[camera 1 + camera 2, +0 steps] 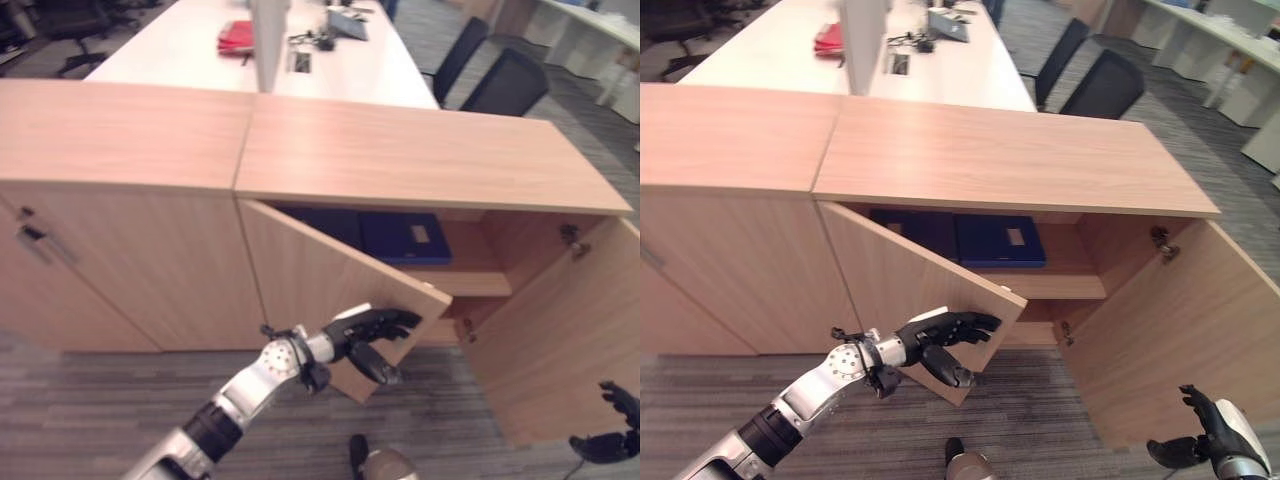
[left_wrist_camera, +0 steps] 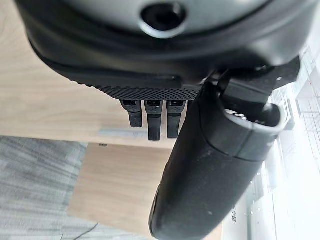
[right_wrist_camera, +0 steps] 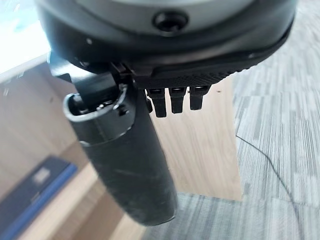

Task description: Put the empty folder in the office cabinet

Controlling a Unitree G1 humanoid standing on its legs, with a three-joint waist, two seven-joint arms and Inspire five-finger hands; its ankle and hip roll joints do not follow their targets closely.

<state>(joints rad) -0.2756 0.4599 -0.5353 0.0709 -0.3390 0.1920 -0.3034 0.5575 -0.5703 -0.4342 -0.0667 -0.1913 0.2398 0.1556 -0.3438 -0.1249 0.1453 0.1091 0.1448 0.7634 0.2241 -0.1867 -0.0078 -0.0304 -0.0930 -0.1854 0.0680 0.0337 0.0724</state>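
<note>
A blue folder (image 1: 405,237) with a white label lies flat on the upper shelf inside the open office cabinet (image 1: 420,150), and it also appears as the blue folder (image 3: 35,192) in the right wrist view. A darker folder (image 1: 910,228) lies beside it on the left. My left hand (image 1: 370,330) is at the free edge of the cabinet's left door (image 1: 300,270). Its fingers (image 2: 154,117) are straight against the door panel, the thumb sits below, and it holds nothing. My right hand (image 1: 1205,435) hangs open and empty low by the right door (image 1: 570,340).
Both cabinet doors stand swung outward over the grey carpet. A closed cabinet (image 1: 120,270) adjoins on the left. Behind is a long white desk with a red item (image 1: 236,37) and dark office chairs (image 1: 510,80) to the right.
</note>
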